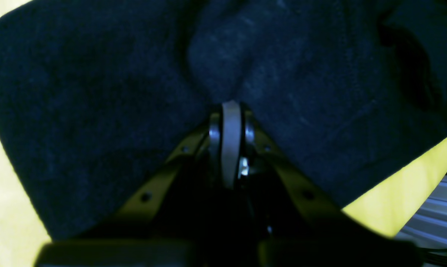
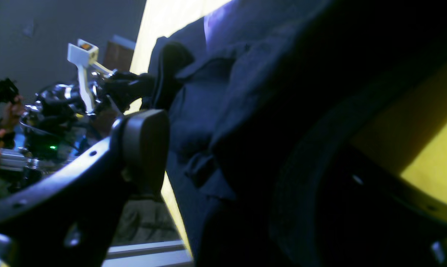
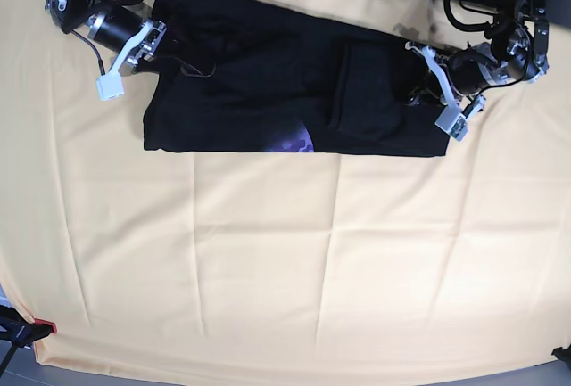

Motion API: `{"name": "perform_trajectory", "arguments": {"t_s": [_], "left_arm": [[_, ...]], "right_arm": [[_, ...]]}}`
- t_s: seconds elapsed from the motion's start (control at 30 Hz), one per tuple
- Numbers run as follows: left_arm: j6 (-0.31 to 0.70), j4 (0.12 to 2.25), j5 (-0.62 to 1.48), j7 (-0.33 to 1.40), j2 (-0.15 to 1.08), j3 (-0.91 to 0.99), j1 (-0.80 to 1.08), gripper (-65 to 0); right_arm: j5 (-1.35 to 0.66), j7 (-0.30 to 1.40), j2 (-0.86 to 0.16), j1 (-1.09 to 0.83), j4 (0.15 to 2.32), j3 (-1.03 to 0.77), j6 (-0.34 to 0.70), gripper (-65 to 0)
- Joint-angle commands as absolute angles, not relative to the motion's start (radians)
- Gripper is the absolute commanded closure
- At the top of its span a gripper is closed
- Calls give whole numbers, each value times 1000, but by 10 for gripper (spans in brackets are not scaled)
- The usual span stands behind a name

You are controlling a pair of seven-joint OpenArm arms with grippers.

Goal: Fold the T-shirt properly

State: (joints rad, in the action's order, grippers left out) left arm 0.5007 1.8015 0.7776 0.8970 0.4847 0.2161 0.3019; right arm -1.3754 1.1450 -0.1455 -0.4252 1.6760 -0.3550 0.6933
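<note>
T-shirt (image 3: 268, 92), black, lies as a long band across the far part of the cream-yellow bench (image 3: 285, 261). Left gripper (image 1: 230, 107) has its fingers together, on the cloth well inside its edges. Right gripper (image 2: 223, 148) has its fingers wide apart around bunched cloth at the other end.

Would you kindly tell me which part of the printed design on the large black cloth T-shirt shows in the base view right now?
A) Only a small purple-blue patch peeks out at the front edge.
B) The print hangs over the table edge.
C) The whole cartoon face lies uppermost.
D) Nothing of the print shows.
A: in the base view, the large black cloth T-shirt lies folded into a long band on the cream-yellow table cloth, with only a purple-blue patch showing at its front edge.
</note>
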Motion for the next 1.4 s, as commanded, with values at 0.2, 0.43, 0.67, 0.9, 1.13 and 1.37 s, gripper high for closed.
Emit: {"name": "perform_trajectory", "arguments": {"t_s": [0.2,0.43,0.67,0.9,1.13,1.37], "left_arm": [[496,1811,823,891,501,225,289,0],[496,1812,962,912,501,253,217,0],[496,1812,1015,981,502,426,163,-49],[487,1812,1019,1003,501,551,189,-48],[478,1812,1053,1003,498,554,241,-48],[477,1812,1055,1003,498,553,252,-48]], "right_arm": [[-1308,1145,-147,-398,1680,-353,698,-40],[-1308,1145,-149,-399,1680,-356,698,0],[-1272,1145,-196,-398,1726,-454,698,0],[-1123,1141,-299,-368,1923,-575,686,0],[-975,1133,-353,-369,2128,-582,553,0],[-1163,1163,-241,-374,2325,-567,570,0]]}}
